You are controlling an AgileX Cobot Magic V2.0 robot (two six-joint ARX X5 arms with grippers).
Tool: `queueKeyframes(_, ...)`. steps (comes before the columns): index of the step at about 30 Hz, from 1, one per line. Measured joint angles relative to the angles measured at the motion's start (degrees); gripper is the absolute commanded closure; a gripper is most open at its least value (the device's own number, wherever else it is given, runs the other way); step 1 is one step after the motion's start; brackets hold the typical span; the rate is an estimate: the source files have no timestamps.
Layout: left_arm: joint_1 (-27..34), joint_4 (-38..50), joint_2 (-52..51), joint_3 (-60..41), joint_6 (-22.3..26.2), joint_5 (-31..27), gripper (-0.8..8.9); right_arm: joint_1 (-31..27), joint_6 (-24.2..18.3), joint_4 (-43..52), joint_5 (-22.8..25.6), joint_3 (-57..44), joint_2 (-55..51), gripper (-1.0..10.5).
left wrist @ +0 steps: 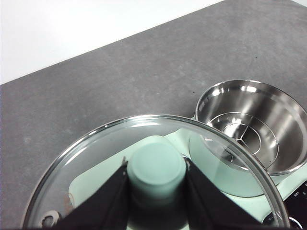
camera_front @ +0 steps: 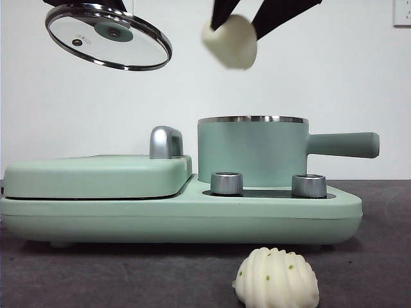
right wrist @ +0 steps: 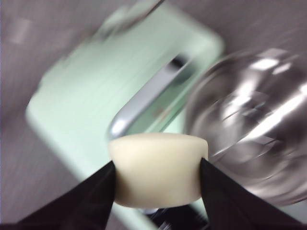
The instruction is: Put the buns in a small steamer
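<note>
My right gripper (camera_front: 232, 24) is shut on the smooth cream-white bun (camera_front: 231, 42) and holds it high above the mint-green steamer pot (camera_front: 252, 153); the bun fills the jaws in the right wrist view (right wrist: 157, 175), which is blurred. My left gripper (left wrist: 156, 172) is shut on the green knob of the glass lid (camera_front: 108, 36), held high at the upper left. The pot is uncovered; its steel inside with a wire rack shows in the left wrist view (left wrist: 252, 125). The ridged bun with green specks (camera_front: 276, 280) lies on the table in front of the appliance.
The pot stands on a mint-green base (camera_front: 180, 218) with two chrome knobs (camera_front: 227, 183). Its long handle (camera_front: 343, 144) points right. The flat hinged griddle (camera_front: 96, 174) with a chrome handle (camera_front: 166, 142) lies left of the pot. The table is dark grey.
</note>
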Motion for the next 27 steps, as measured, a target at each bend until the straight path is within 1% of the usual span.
queueKeyframes(3,-0.02,-0.02,0.0,0.0,0.0,0.0,7.98,-4.66,-0.07,1.03,-1.68,3.3,2.54,6.9)
queueKeyframes(6,0.0,-0.04,0.0,0.0,0.0,-0.02,7.99,-8.46,-0.24,1.01,-4.46,5.6,6.34,6.9)
queueKeyframes(9,-0.02,-0.04,0.0,0.0,0.0,-0.02,7.98,-10.78,-0.59,1.03,-6.45,6.56,10.71,6.9)
queueKeyframes(12,0.0,-0.04,0.0,0.0,0.0,-0.02,7.98,-11.3,-2.01,0.98,-6.73,6.58,14.38,6.9)
queueKeyframes(16,-0.02,-0.07,0.0,0.0,0.0,0.0,7.98,-11.26,-4.11,1.4,-6.38,6.6,18.53,6.9)
queueKeyframes(20,0.0,-0.04,0.0,0.0,0.0,-0.02,7.98,-11.26,-6.23,3.78,-3.63,6.64,21.99,6.9)
queueKeyframes(24,-0.02,-0.04,0.0,0.0,0.02,-0.02,7.98,-11.26,-8.09,6.82,-2.27,6.67,24.65,6.9)
queueKeyframes(25,0.0,-0.04,0.0,0.0,0.02,-0.02,7.98,-11.26,-8.57,7.3,-2.21,6.82,25.07,6.8)
queueKeyframes(27,0.0,-0.02,0.0,0.0,0.02,-0.02,7.98,-11.19,-9.49,8.46,-1.07,6.95,25.51,6.1)
